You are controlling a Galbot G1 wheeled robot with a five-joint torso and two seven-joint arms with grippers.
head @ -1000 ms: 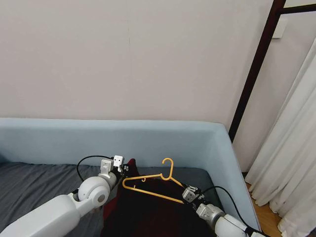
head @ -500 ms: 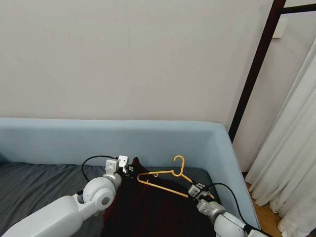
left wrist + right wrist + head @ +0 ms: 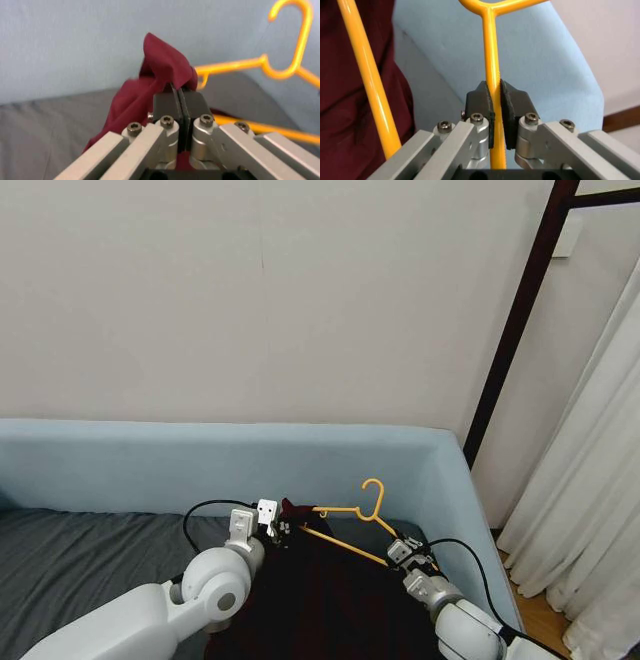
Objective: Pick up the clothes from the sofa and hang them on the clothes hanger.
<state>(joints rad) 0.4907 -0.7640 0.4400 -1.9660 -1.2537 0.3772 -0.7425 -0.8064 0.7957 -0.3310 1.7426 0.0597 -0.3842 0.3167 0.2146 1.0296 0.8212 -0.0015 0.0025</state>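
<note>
A dark red garment [image 3: 310, 600] lies on the sofa seat, and a fold of it is lifted at its far end. My left gripper [image 3: 278, 526] is shut on that raised fold [image 3: 165, 67]. A yellow hanger [image 3: 352, 520] hangs tilted just right of the fold, its hook [image 3: 374, 492] up against the sofa back. My right gripper [image 3: 405, 552] is shut on the hanger's bar [image 3: 491, 90]. One end of the hanger [image 3: 225, 67] lies right beside the pinched cloth. The garment [image 3: 350, 90] lies beside the hanger's other bar [image 3: 367, 82].
The pale blue sofa back [image 3: 200, 465] and right armrest [image 3: 455, 510] close in the work area. Grey seat fabric [image 3: 80, 560] stretches to the left. A dark wooden rack post [image 3: 515, 320] stands right of the sofa, with white curtains [image 3: 590, 510] beyond.
Both grippers have moved right and a little up. The hanger has travelled right with the right gripper, and the garment's fold has been drawn up toward the hanger's end.
</note>
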